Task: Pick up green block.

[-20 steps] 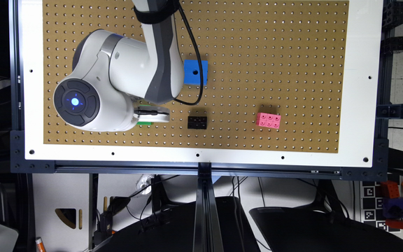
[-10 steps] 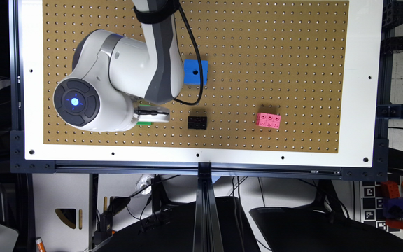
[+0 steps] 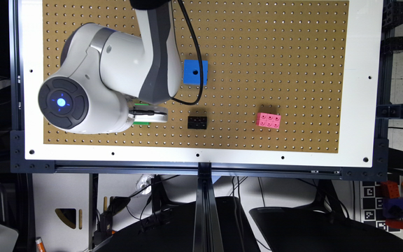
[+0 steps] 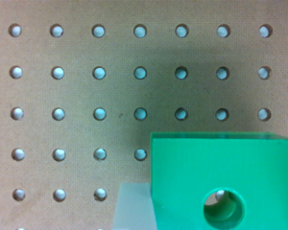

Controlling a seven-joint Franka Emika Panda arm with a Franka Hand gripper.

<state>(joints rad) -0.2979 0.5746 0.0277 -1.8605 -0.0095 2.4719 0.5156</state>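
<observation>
Below the big white arm joint, the bright green plastic cube (image 3: pixel 142 122) shows as only thin green slivers just above the brown pegboard counter (image 3: pixel 275 45), close to that counter's near long edge and toward the exterior view's left corner. The white pincer (image 3: pixel 149 115) sits directly over the cube there, a pale rounded part crossing it. In the wrist view the green plastic cube (image 4: pixel 221 177) is close up, its flat face carrying a round hole through which a pale peg hole of the board can be seen; a blurred whitish surface lies against one of its sides, too blurred to identify. The pincer is closed on the cube and has hold of it. A larger blue plastic cube with a round hole (image 3: pixel 195 72) rests farther in from the near edge, just beside the grey arm link. A small black studded brick (image 3: pixel 197 122) lies near the pincer toward the exterior view's right, and a pink studded brick (image 3: pixel 268 120) lies well apart, farther along the same edge.
</observation>
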